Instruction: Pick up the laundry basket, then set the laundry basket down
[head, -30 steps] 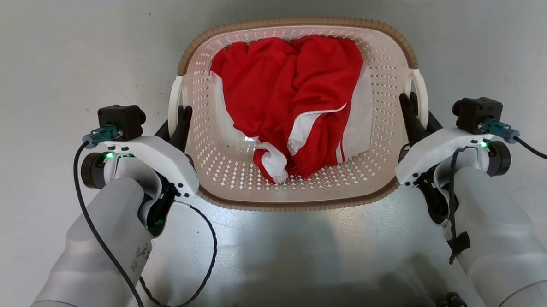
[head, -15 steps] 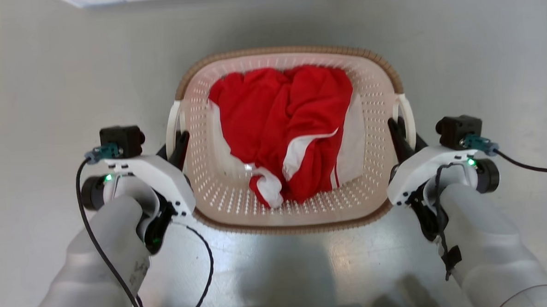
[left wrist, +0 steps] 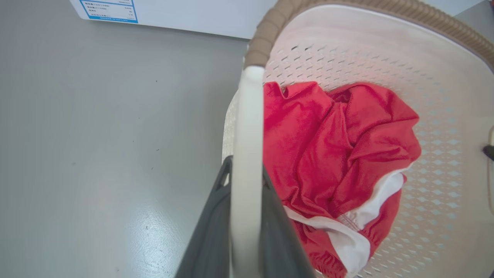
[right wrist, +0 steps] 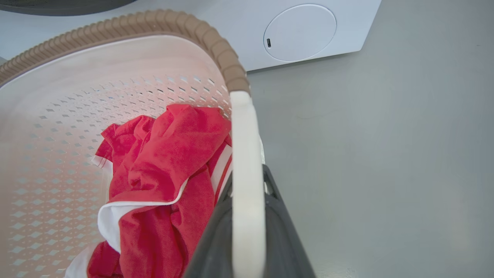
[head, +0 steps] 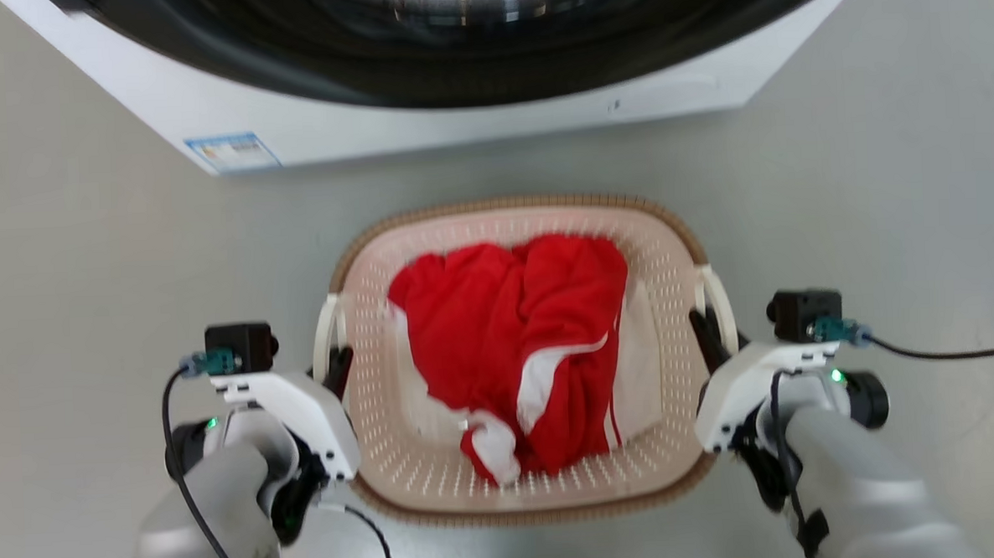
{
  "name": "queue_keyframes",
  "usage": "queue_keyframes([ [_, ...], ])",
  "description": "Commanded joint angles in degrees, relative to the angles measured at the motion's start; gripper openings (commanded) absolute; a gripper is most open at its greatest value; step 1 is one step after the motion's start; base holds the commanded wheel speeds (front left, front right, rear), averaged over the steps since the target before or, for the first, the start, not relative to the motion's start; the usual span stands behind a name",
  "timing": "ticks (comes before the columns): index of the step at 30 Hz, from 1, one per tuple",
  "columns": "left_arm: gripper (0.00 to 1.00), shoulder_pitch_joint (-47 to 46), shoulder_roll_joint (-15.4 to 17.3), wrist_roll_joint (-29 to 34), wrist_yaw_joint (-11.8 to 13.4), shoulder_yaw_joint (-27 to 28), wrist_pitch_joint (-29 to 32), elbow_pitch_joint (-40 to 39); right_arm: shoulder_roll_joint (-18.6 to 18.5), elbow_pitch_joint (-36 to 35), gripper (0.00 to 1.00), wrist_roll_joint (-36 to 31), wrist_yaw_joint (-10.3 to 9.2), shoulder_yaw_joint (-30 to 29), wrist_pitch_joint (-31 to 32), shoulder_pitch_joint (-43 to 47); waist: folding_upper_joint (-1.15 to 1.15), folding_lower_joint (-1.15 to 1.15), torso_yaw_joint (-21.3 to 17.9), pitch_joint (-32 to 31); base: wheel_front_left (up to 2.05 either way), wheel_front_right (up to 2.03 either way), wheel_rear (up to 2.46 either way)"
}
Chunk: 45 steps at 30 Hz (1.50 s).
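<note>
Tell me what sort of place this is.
Probably a laundry area, perhaps a test room set up as one. A front-loading washing machine stands on a bare grey floor, and before it a laundry basket holds a red and white garment.

Laundry basket (head: 372, 402) floor partly under garment (head: 508, 337); washing machine (head: 457, 126) cropped

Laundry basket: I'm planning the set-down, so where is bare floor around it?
Bare grey floor lies wide to the left and right of the laundry basket, and in a narrower strip between it and the washing machine. Crowded: the basket's sides, where the left gripper and right gripper clamp it.
</note>
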Motion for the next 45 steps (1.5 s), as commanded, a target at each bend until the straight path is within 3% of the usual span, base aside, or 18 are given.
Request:
queue_keyframes([
  [1,0.00,1.63,1.18,-1.03,-0.44,0.41,0.10,-0.12,0.57,-0.34,0.00,1.24,0.37,1.96,-0.06,2.55,0.00,0.00,0.07,-5.38,0.00,0.00,0.00],
  [11,0.00,6.86,0.35,-5.18,-0.44,-3.05,2.82,1.87,0.01,0.31,0.00,8.24,0.37,9.17,4.72,8.47,0.00,0.00,0.50,-18.48,0.00,0.00,0.00],
  [20,0.00,8.30,-0.40,-7.14,-0.44,-5.08,6.60,2.95,-1.08,0.00,0.00,12.44,0.37,13.18,9.35,10.21,0.00,0.00,0.89,-24.26,0.00,0.00,0.00],
  [33,0.00,10.39,-1.56,-10.37,-0.44,-7.00,13.62,4.68,-2.25,0.11,0.00,17.62,0.37,18.34,14.94,11.55,0.00,0.00,1.54,-28.54,0.00,0.00,0.00],
  [45,0.00,10.29,-2.10,-11.95,-0.44,-7.62,14.96,4.86,-3.37,-0.50,0.00,20.98,0.37,22.01,16.28,11.30,0.00,0.00,1.38,-28.67,0.00,0.00,0.00],
])
